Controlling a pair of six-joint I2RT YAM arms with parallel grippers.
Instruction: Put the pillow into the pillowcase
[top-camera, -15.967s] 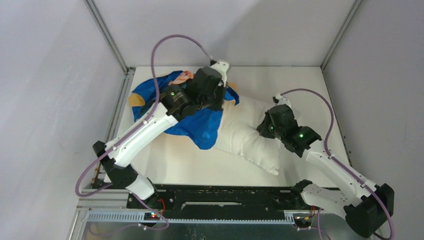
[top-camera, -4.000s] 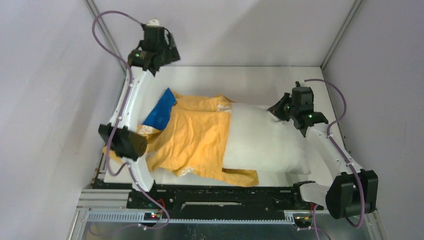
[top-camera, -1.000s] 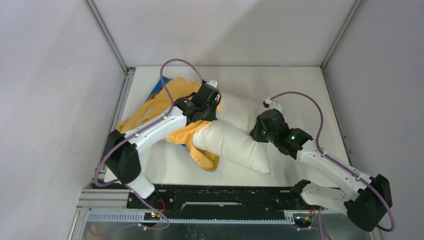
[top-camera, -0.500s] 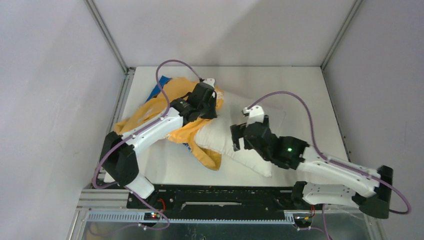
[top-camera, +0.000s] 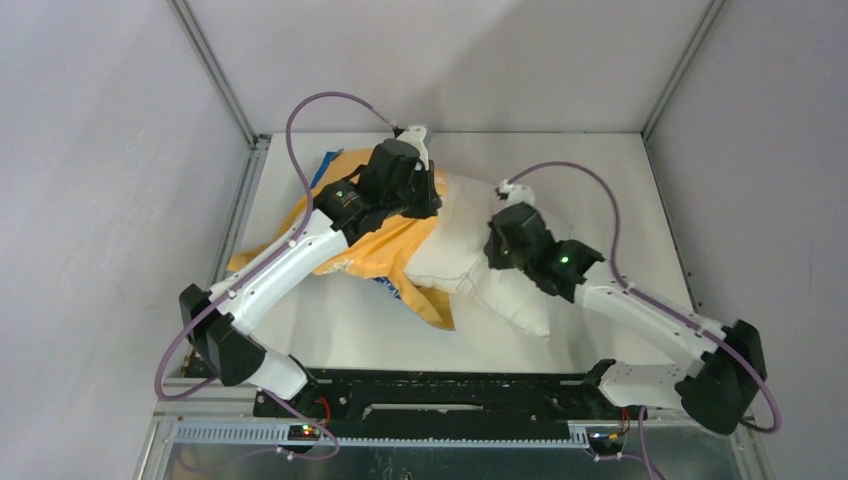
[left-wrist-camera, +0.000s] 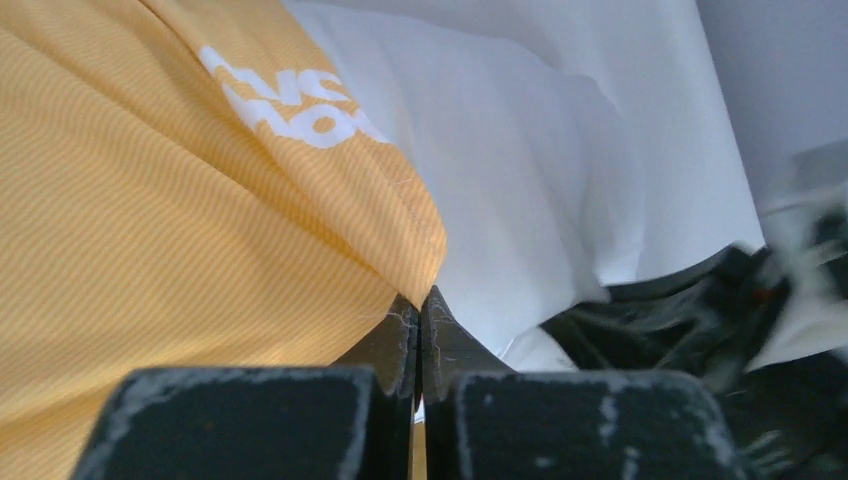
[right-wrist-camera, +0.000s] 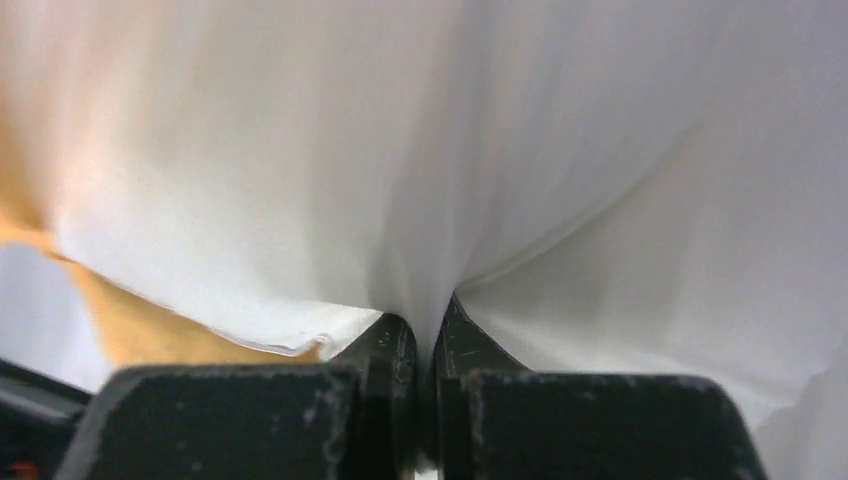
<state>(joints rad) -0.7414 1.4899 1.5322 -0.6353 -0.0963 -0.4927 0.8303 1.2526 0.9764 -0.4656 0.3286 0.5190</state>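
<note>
The white pillow (top-camera: 470, 265) lies across the middle of the table, its left part under the orange-yellow pillowcase (top-camera: 375, 245). A bit of the case's blue face (top-camera: 385, 283) shows at its near hem. My left gripper (top-camera: 425, 200) is shut on the pillowcase's edge; the left wrist view shows the orange fabric with white lettering (left-wrist-camera: 200, 200) pinched between the jaws (left-wrist-camera: 420, 325), with the pillow (left-wrist-camera: 540, 180) beside it. My right gripper (top-camera: 497, 255) is shut on a fold of the pillow (right-wrist-camera: 450, 150), the white cloth clamped between the jaws (right-wrist-camera: 428, 340).
The white table (top-camera: 600, 180) is bounded by grey walls and metal frame posts (top-camera: 215, 70) at left, back and right. Purple cables (top-camera: 320, 105) arch over both arms. The black base rail (top-camera: 440, 395) runs along the near edge.
My left gripper has kept hold of the pillowcase edge over the pillow. My right gripper has moved left along the pillow, which has shifted a little.
</note>
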